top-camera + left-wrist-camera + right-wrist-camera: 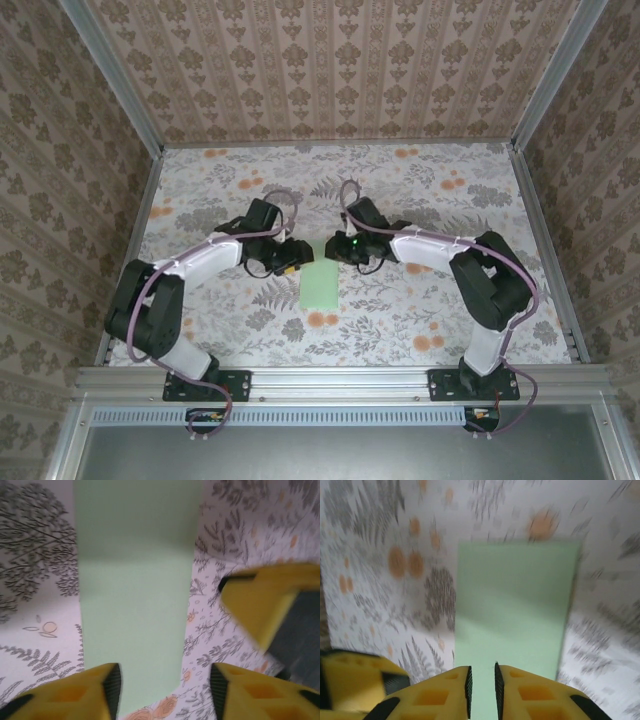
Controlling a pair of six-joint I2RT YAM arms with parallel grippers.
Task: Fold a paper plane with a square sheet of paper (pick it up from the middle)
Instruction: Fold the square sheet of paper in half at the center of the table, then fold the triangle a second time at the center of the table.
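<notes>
Yellow left gripper spread, right gripper barely parted, over a smooth pale-green rectangular sheet of paper on the floral worktop.

Floral tabletop lies open around the paper.

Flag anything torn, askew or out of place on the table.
Nothing stands out. The paper lies flat on the table, a narrow rectangle with clean, straight edges. No tear or stray crease shows, though both wrist views are blurred.
</notes>
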